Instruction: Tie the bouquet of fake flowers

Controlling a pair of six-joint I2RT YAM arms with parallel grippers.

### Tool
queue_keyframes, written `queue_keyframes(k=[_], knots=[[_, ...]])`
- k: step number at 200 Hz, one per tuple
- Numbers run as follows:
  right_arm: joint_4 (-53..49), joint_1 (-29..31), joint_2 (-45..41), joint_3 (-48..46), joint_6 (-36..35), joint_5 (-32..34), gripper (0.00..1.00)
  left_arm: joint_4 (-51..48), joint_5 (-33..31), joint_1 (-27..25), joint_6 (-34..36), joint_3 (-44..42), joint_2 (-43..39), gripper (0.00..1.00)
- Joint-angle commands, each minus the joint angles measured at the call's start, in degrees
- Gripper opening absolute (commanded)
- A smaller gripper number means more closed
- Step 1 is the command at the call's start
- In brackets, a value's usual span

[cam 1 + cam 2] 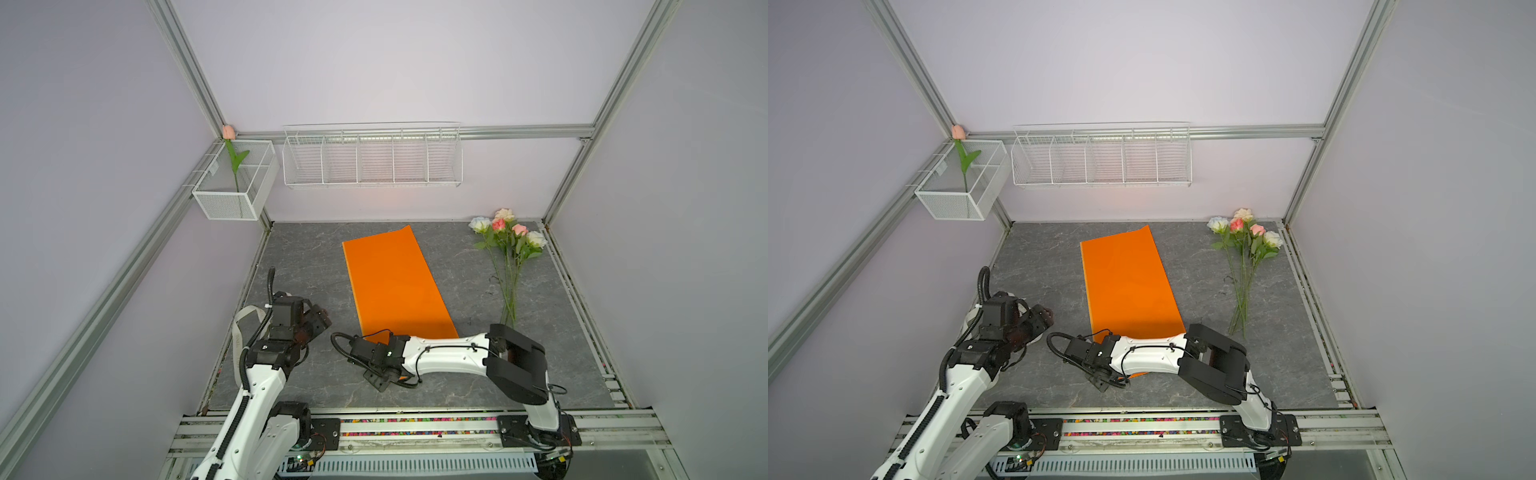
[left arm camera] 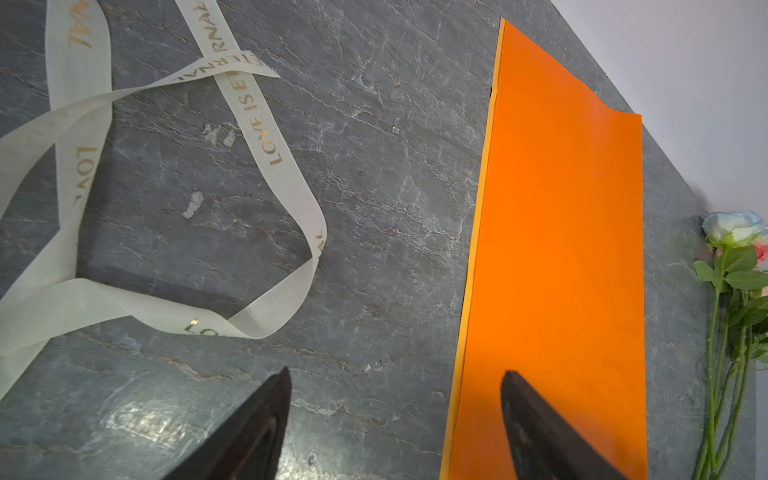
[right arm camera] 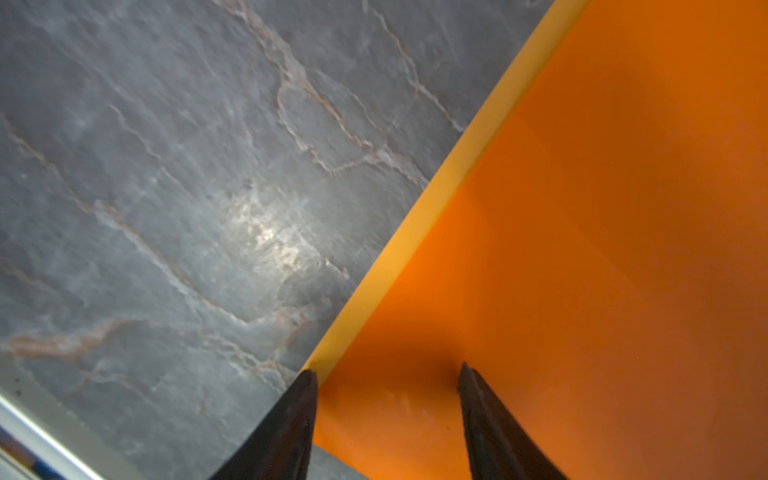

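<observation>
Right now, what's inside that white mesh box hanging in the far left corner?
A single pink tulip with one green leaf stands in the mesh box, its bloom above the rim. Nothing else shows through the mesh, though the floor is too blurred to be sure.

Cream ribbon (image 2: 257, 124) reads "LOVE IS ETERNAL" in gold, apparently repeated.

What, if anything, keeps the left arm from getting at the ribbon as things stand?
Probably nothing, so yes. The ribbon lies loose on the bare table close to the open left gripper, with nothing between them.
</observation>
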Motion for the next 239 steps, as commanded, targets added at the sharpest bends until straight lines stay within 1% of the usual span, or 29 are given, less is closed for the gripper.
queue_keyframes(k=[1,7,19,29,40,49,57,64,126,173,195,205,215,227,239], knots=[[-0.4,0.0,2.6,-2.0,2.9,-1.5,0.55,-0.4,0.0,-0.1,-1.0,-0.5,-0.9,0.80],[-0.2,0.0,2.4,-2.3,3.1,-1.4,0.54,-0.4,-0.1,0.0,-0.9,-0.4,-0.9,0.80],[0.6,-0.3,2.0,-3.1,3.4,-2.1,0.44,-0.4,0.1,-0.1,-0.9,-0.4,-0.9,0.80],[1.2,-0.6,1.7,-3.7,3.9,-2.6,0.42,-0.4,0.2,0.0,-0.9,-0.3,-0.9,0.80],[1.9,-1.1,1.5,-4.1,4.2,-3.6,0.34,-0.4,0.3,-0.1,-0.8,-0.3,-0.9,0.80],[2.7,-1.4,1.3,-4.6,4.3,-4.2,0.32,-0.4,0.3,0.0,-0.8,-0.3,-0.9,0.80],[3.4,-1.6,1.1,-5.0,4.4,-4.7,0.28,-0.4,0.4,-0.1,-0.7,-0.3,-0.9,0.80],[4.1,-1.8,0.9,-5.3,4.3,-5.6,0.26,-0.4,0.5,-0.1,-0.7,-0.4,-0.9,0.80],[8.3,-2.2,-2.1,-6.9,3.4,-8.4,0.30,-0.1,2.1,-0.1,-0.3,-0.2,-0.6,0.80],[10.1,-2.8,-4.3,-9.1,4.5,-7.1,0.28,0.3,5.7,-0.1,0.8,0.2,0.8,0.80],[12.5,-3.4,-6.1,-11.1,4.7,-9.0,0.27,0.4,8.7,-0.1,0.7,0.1,1.5,0.80],[13.3,-3.5,-6.8,-11.7,4.5,-9.6,0.21,1.0,10.9,-0.1,0.5,0.0,1.9,0.80],[13.9,-3.5,-7.5,-12.2,4.4,-9.7,0.21,1.5,13.3,-0.1,0.0,-0.2,2.4,0.80],[14.1,-3.5,-8.6,-12.9,5.4,-8.2,0.23,2.1,16.3,-0.1,-0.9,-0.5,3.1,0.80],[15.2,-3.8,-9.6,-14.2,6.0,-7.8,0.22,2.6,19.1,-0.1,-2.1,-1.1,3.8,0.80]])
